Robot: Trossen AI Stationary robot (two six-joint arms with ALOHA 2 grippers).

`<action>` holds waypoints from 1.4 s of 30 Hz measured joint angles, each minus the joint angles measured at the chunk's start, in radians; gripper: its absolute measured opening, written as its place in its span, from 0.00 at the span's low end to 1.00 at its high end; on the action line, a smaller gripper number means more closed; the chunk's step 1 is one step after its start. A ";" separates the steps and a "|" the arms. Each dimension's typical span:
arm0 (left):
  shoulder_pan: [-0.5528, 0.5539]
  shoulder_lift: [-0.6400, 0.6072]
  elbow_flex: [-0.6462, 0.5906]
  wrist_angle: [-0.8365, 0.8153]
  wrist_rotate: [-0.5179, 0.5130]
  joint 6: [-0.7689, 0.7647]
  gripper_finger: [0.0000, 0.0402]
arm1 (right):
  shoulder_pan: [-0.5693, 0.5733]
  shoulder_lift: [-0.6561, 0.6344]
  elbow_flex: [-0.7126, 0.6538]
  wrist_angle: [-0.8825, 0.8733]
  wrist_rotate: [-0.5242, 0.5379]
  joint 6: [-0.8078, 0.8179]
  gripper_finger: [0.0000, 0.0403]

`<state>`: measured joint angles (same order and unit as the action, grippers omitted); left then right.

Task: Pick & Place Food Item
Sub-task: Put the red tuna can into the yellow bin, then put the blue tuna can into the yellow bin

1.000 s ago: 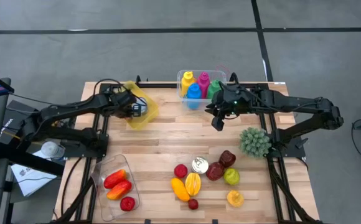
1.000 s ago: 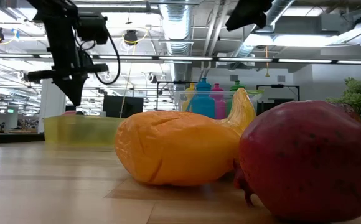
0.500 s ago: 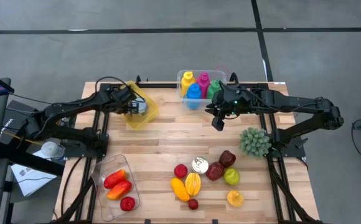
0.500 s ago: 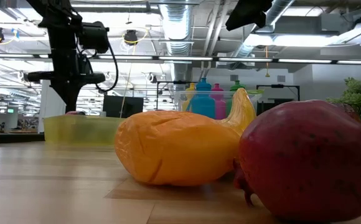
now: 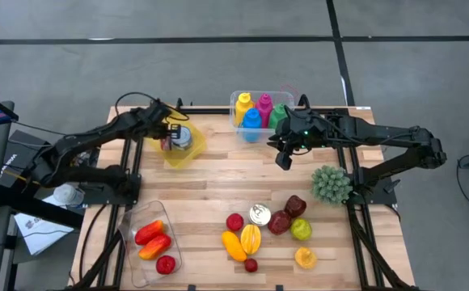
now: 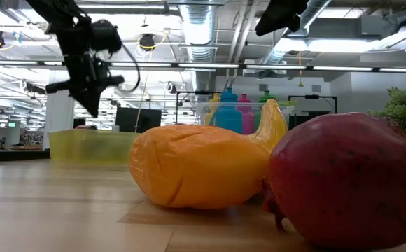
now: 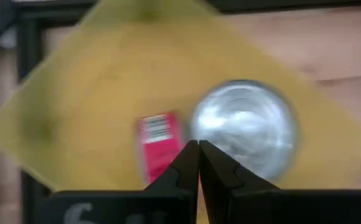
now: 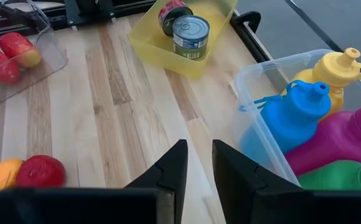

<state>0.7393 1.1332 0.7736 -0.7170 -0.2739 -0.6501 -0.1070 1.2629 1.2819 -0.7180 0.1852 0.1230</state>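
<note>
- The sorting looked partly done: a silver-topped tin can (image 5: 183, 137) and a smaller red-labelled can (image 5: 168, 144) stood side by side in the translucent yellow plastic bin (image 5: 188, 153) near the far left corner of the wooden table (image 5: 218, 186).
- The clear plastic tub (image 5: 141, 263) at the near left corner held three red and orange fruits.
- A second clear tub near the far edge held four coloured plastic bottles (image 5: 255, 111).
- Left to do, by my judgement: the cluster of loose fruit plus another silver tin (image 5: 259, 213) near the near edge.
- The left gripper (image 5: 166, 134) hung over the yellow bin, jaws pressed together, holding nothing.
- The right gripper (image 5: 283, 160) waited beside the bottle tub, fingers a narrow gap apart and empty.
- The left wrist view alone looked straight down at the can lid (image 7: 244, 127) and red label (image 7: 157, 140).
- The low view alone showed the left gripper (image 6: 91, 108) clear above the bin's rim.
</note>
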 joint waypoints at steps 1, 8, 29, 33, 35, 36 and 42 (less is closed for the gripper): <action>-0.011 -0.019 0.001 0.010 0.023 -0.006 0.00 | 0.000 0.000 0.000 -0.002 0.000 0.000 0.17; -0.041 0.005 -0.013 -0.028 0.107 -0.012 0.00 | 0.000 0.000 0.000 0.000 0.000 0.000 0.17; 0.024 0.061 -0.014 -0.115 -0.066 0.038 0.00 | -0.001 0.000 0.001 -0.001 0.003 0.000 0.17; 0.068 0.061 -0.015 -0.072 -0.070 0.068 0.00 | -0.001 0.000 0.001 -0.001 0.003 0.000 0.17; 0.084 0.061 -0.021 -0.029 -0.071 0.070 0.00 | -0.001 0.000 0.001 -0.003 0.003 0.000 0.17; 0.091 0.061 -0.027 -0.014 -0.070 0.070 0.00 | -0.001 0.000 0.001 -0.003 0.003 0.000 0.17; 0.110 0.061 -0.089 0.083 -0.066 0.067 0.00 | 0.000 0.000 0.001 -0.009 0.003 0.008 0.17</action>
<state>0.8490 1.1942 0.6846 -0.6344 -0.3401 -0.5827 -0.1073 1.2629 1.2827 -0.7265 0.1884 0.1308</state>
